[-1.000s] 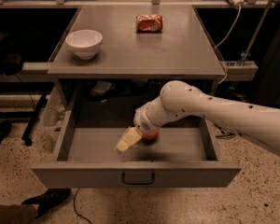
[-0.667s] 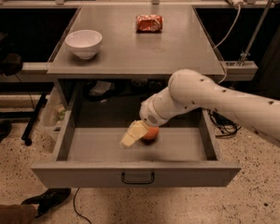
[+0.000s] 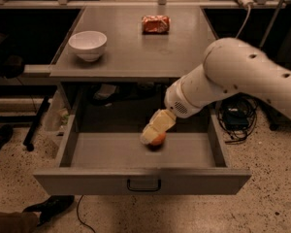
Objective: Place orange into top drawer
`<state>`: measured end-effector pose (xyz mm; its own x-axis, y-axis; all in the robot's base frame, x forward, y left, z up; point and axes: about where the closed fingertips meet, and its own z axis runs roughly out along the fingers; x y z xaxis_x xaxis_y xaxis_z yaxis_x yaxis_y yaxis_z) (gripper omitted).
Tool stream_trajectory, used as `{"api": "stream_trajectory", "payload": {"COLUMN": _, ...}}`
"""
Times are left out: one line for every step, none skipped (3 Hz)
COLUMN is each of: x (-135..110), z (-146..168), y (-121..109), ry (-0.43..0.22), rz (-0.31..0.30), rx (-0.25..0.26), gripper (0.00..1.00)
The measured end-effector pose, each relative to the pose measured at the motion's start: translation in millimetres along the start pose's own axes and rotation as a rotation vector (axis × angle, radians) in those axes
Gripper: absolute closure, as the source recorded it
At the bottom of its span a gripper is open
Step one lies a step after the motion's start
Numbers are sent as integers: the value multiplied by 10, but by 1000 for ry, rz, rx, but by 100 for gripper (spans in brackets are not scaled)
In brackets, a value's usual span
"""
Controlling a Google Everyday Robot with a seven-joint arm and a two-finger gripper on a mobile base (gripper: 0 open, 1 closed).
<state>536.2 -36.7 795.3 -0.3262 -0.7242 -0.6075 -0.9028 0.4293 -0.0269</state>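
The orange [image 3: 159, 140] lies on the floor of the open top drawer [image 3: 111, 152], near its middle, with a shadow under it. The drawer's grey front panel with its dark handle [image 3: 143, 184] faces me. My gripper [image 3: 153, 129] hangs from the white arm just above and left of the orange. Its pale fingers [image 3: 157, 124] cover the orange's upper left side. The gripper looks open and the orange rests on the drawer floor, not lifted.
A white bowl [image 3: 88, 44] and a red-and-white foil snack bag [image 3: 155, 24] stand on the grey tabletop [image 3: 136, 57] above the drawer. Cables [image 3: 237, 120] lie on the floor at right. A dark shoe [image 3: 48, 208] is at the lower left.
The arm has risen and swung right, drawing the gripper up and to the right inside the drawer. The orange has stayed in the same spot on the drawer floor.
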Motion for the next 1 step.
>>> {"api": "stream_trajectory", "payload": {"x": -34, "z": -50, "y": 22, "ry": 2, "rz": -9, "rx": 7, "gripper": 0}}
